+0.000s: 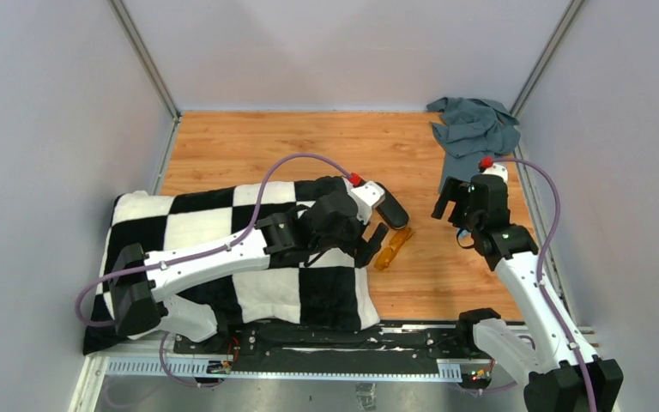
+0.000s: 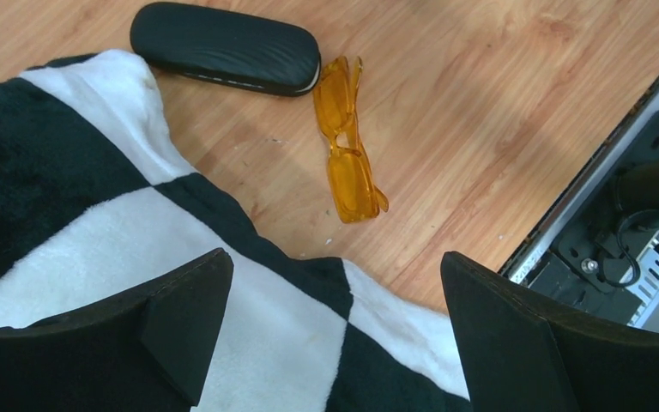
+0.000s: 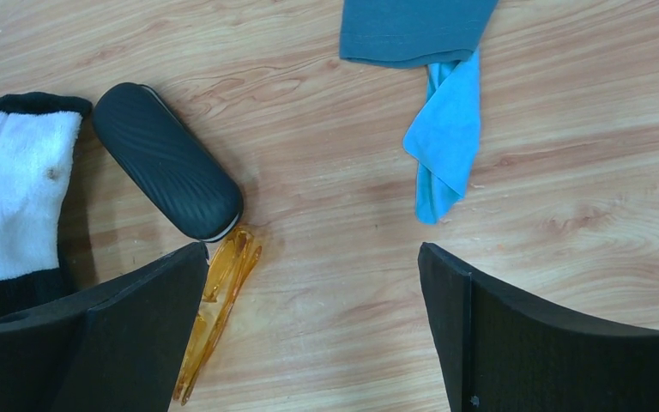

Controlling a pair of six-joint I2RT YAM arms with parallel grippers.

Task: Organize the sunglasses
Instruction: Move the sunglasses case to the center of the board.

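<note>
Two grippers are hanging over the wooden table (image 1: 292, 146), both released, fingers spread wide and gripping nothing; the left gripper (image 2: 333, 262) is hovering above a black-and-white checkered blanket (image 2: 69, 223), the right gripper (image 3: 311, 249) above bare wood. Much is being cut off. In the right wrist view the finger (image 3: 111, 343) on the picture's left is covering the near end of the sunglasses (image 2: 347, 150); in the top view the left gripper's finger is showing beside them; a grey-green cloth (image 3: 412, 30) is running off the top edge; the blanket is running out of both wrist views. A light-blue cloth (image 3: 446, 129) is lying ahead of the right gripper's other finger, its far end meeting the grey-green one; from above it is hiding almost wholly behind that gripper.

The sunglasses are lying folded on the wood, ahead of the left gripper's fingertips and roughly in line with the gap between them, apart from both. Their long axis is running away from those fingers, the far end reaching the rounded end of a closed black case (image 2: 226, 48); whether they are touching there is hard to tell. Seen from the right wrist, the amber frame is slanting from the case's end down along that covering finger's inner edge.
</note>
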